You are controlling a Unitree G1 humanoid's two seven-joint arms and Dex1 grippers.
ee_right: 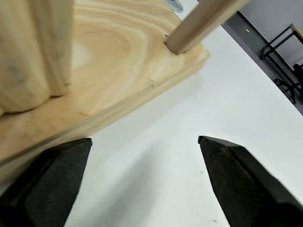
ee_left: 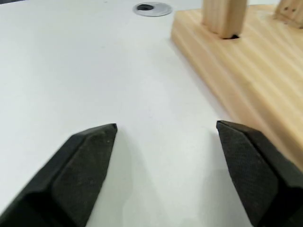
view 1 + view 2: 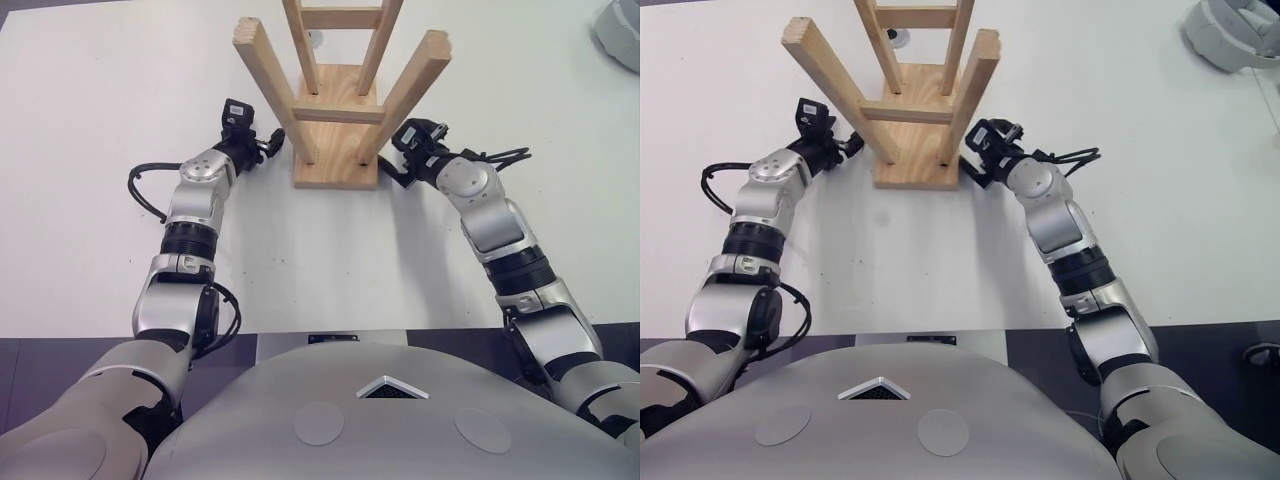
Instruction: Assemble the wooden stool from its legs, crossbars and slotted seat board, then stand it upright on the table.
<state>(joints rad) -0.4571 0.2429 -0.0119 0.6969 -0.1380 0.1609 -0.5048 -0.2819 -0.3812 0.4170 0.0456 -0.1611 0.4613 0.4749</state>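
The wooden stool [image 3: 335,100] stands upside down on the white table [image 3: 90,200]: its seat board [image 3: 336,172] lies flat, and the legs with their crossbars point up. My left gripper [image 3: 268,143] is open, just left of the seat board's near corner and apart from it. My right gripper [image 3: 400,165] is open too, close beside the board's right edge. In the left wrist view the open fingers [image 2: 90,156] frame bare table beside the seat board [image 2: 246,71]. In the right wrist view the seat board [image 1: 118,52] lies just past the fingertips [image 1: 232,179].
A small round metal grommet [image 2: 152,8] is set in the table beyond the stool. A grey object [image 3: 1230,35] lies at the table's far right corner. Bare white tabletop stretches to both sides and in front of the stool.
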